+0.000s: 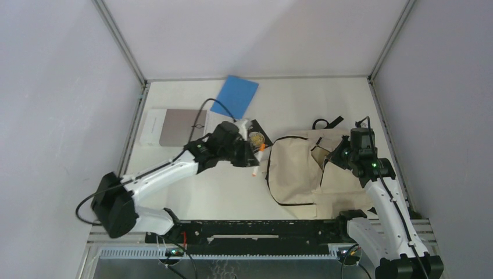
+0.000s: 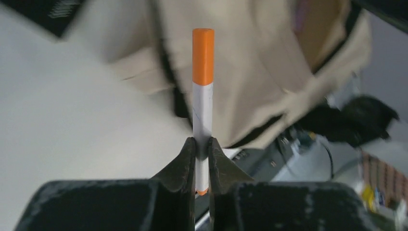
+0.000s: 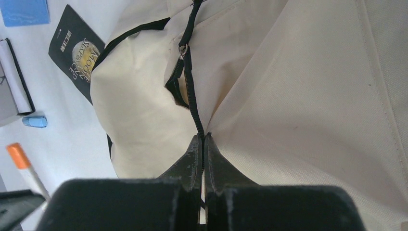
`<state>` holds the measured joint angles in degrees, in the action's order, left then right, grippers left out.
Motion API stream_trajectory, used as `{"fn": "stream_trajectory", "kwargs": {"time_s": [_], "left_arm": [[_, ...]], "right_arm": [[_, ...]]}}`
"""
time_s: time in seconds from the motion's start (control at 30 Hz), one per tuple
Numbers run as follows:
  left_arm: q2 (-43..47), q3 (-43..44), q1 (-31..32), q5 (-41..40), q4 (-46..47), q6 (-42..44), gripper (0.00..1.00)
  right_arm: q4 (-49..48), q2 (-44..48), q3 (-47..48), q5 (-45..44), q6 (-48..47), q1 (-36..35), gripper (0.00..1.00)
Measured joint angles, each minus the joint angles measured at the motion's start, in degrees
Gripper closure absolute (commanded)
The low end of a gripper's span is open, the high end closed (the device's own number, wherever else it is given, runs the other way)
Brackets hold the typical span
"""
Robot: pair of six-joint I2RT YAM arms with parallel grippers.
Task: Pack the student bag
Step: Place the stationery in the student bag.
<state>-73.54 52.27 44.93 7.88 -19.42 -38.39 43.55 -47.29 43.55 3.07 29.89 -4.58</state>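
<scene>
**Packing barely begun: one item in hand, something purple seen inside the student bag [image 1: 296, 168].**

The bag lies flat on the right part of the table [image 1: 203, 192]. The right gripper [image 3: 202, 141] has its jaws closed to a slit, pinching the bag's black zipper line [image 3: 190, 72], which gapes only a little. The left gripper [image 2: 202, 144] is clamped on the white barrel of an orange-capped marker [image 2: 202, 96], held just beside the bag's left edge. A black paperback [image 1: 258, 138], a blue notebook [image 1: 234, 96], a grey-and-white book [image 1: 171, 127] and a small blue object [image 3: 34, 121] lie outside the bag and probably remain to be packed.
</scene>
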Motion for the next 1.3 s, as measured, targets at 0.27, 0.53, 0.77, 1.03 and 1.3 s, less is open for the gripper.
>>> {"fn": "stream_trajectory", "kwargs": {"time_s": [0.27, 0.53, 0.77, 1.03, 1.3], "left_arm": [[-21.8, 19.9, 8.2, 22.1, -0.1, 4.3, 1.00], [-37.8, 33.3, 11.1, 30.3, 2.7, -0.9, 1.00], [-48.7, 46.0, 10.8, 30.4, 1.2, -3.3, 1.00], [-60.2, 61.2, 10.8, 30.5, -0.3, -6.0, 0.65], [-64.8, 62.7, 11.0, 30.9, 4.0, -9.7, 0.50]], "right_arm": [[0.0, 0.0, 0.0, 0.2, 0.1, 0.0, 1.00], [0.3, 0.8, 0.0, 0.2, 0.1, 0.0, 1.00], [0.7, 1.1, 0.0, 0.1, 0.1, 0.0, 1.00], [0.7, 1.2, 0.0, -0.3, 0.1, 0.0, 1.00], [0.7, 0.7, 0.0, -0.3, 0.1, 0.0, 1.00]]}}
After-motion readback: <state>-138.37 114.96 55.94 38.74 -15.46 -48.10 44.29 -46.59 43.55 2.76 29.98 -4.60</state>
